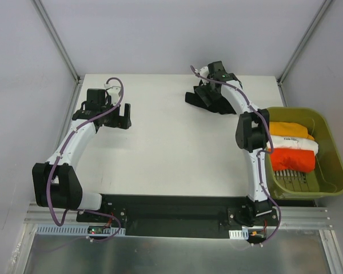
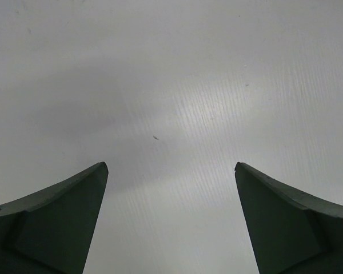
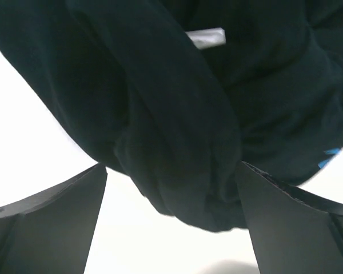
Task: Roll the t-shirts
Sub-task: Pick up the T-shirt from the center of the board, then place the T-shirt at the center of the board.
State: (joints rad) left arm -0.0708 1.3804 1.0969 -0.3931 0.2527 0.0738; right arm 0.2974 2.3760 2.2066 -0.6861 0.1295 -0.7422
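On the flat white table (image 1: pixel 171 154), between plain grey walls (image 1: pixel 160 34), we see the crumpled black cloth tee (image 3: pixel 160 103) at the far side, between the wide-apart fingers of the right gripper (image 3: pixel 171 166). The left gripper (image 2: pixel 171 165) gapes wide above bare surface.

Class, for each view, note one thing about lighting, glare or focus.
Top view: even light, sharp, only faint shadows on the table; the black t-shirt shows little detail. Left wrist view: a soft bright patch of glare on the table. Right wrist view: the black t-shirt, very close, looks dark and blurry, and the table behind it is washed out white.
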